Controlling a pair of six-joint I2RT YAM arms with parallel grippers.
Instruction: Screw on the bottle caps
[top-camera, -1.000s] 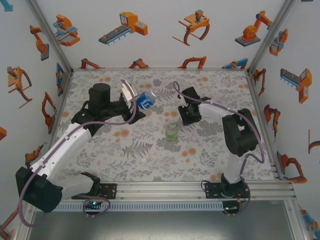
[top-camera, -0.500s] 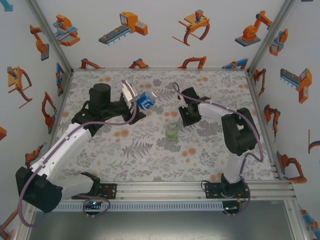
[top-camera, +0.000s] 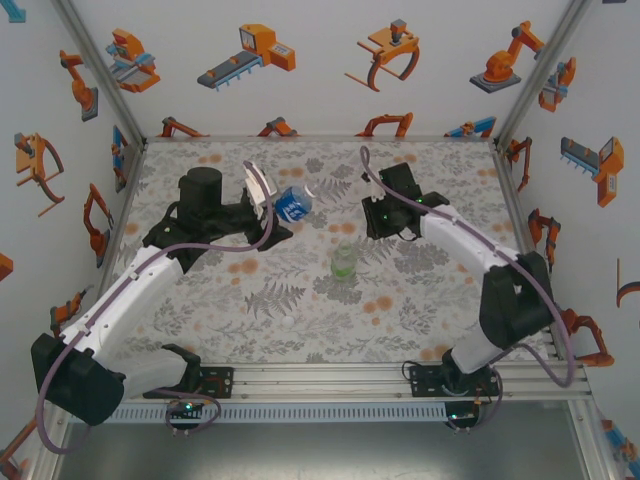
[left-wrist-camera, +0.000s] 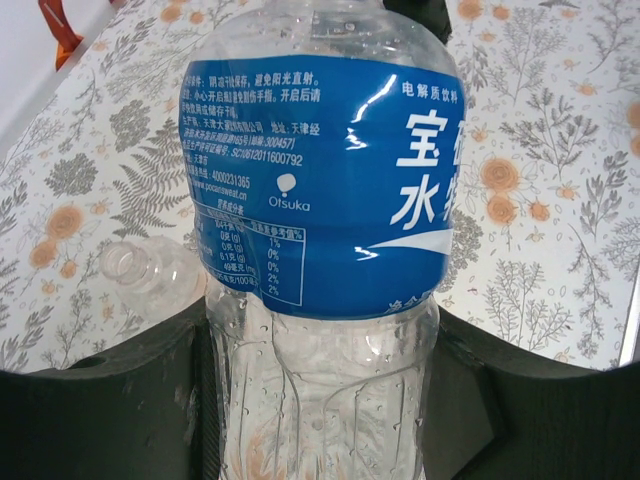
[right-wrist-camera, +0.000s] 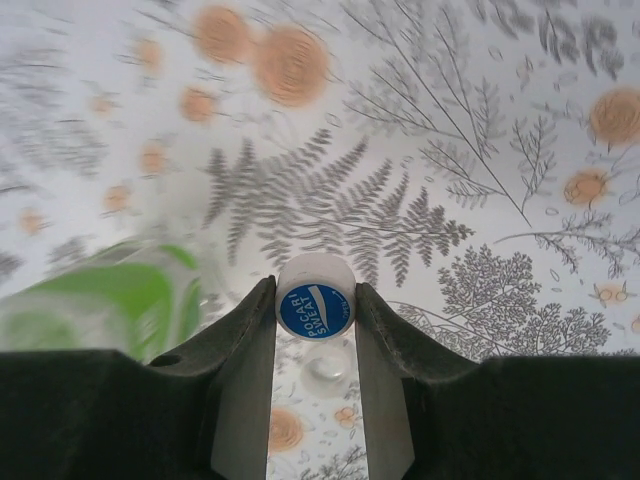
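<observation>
My left gripper (top-camera: 272, 200) is shut on the lower body of the blue-label bottle (top-camera: 294, 203), holding it tilted above the table's back left. In the left wrist view this bottle (left-wrist-camera: 320, 180) stands between the dark fingers (left-wrist-camera: 120, 390) of the left gripper (left-wrist-camera: 322, 350). My right gripper (right-wrist-camera: 315, 300) is shut on a white bottle cap (right-wrist-camera: 315, 297) with a blue printed top, held above the cloth. From above, the right gripper (top-camera: 376, 222) hangs right of the blue-label bottle. The green-tinted bottle (top-camera: 343, 262) stands upright mid-table and shows blurred (right-wrist-camera: 100, 310) left of the right fingers.
The table (top-camera: 420, 300) carries a grey fern-and-flower cloth, walled by white panels with orange robot prints. A small white round thing (top-camera: 288, 321) lies on the cloth near the front, left of centre. A metal rail (top-camera: 330, 375) runs along the near edge.
My right arm has swung its elbow out to the right and its gripper has lifted back from the cloth with the cap. The left gripper and bottle have barely moved.
</observation>
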